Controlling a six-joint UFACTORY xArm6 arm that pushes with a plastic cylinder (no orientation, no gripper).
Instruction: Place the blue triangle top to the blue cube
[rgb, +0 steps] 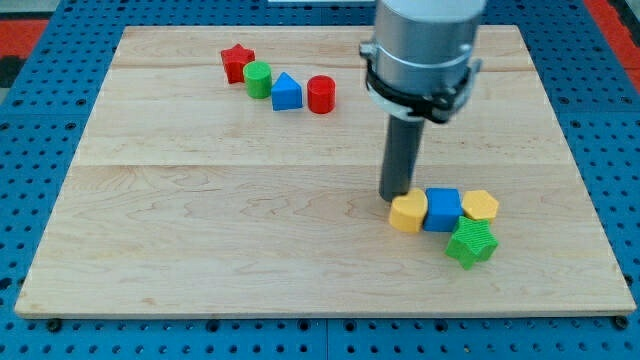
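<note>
The blue triangle (286, 92) lies near the view's top, left of centre, between a green cylinder (258, 79) and a red cylinder (321, 94). The blue cube (442, 209) sits at the lower right, between a yellow block (408, 213) on its left and a yellow hexagon block (481, 206) on its right. My tip (397, 196) stands at the upper left edge of the left yellow block, just left of the blue cube and far below and right of the blue triangle.
A red star (237, 62) lies left of the green cylinder. A green star (471, 243) lies just below the blue cube. The wooden board (200, 230) rests on a blue pegboard (40, 150).
</note>
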